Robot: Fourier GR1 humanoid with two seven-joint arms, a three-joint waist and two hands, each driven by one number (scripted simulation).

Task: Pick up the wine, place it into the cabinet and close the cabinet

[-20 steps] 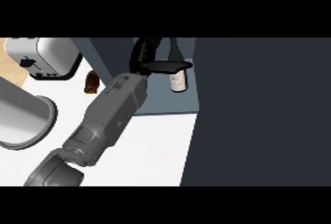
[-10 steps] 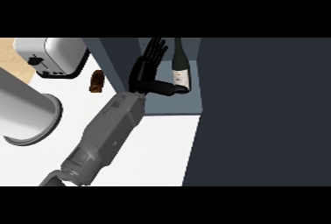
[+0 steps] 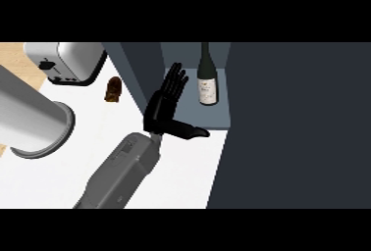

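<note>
Wine [image 3: 208, 81] now stands inside the cabinet [image 3: 217, 120], upright on its floor toward the back, with nothing around it. Half a second ago our robot hand was curled round the bottle at the cabinet's mouth; now the two are apart, so we judge the release made and the placing step done.

Only one robot hand [image 3: 165, 109] shows, and we cannot say from this view which arm it belongs to. Its fingers are straight and point up beside the bottle, near it but not touching, and the thumb juts out sideways over the cabinet's front edge. It holds nothing. The grey forearm runs down from it across the white surface [image 3: 181, 176].

What remains, as we read it, is closing the cabinet. The dark panel [image 3: 297, 127] filling the right side looks like the open door, though we cannot be certain. We would expect to draw clear of the opening first.

Off to the left sit a toaster [image 3: 65, 61], a small brown object [image 3: 113, 89] and a large grey cylinder [image 3: 33, 125], only the cylinder well apart from the cabinet.
</note>
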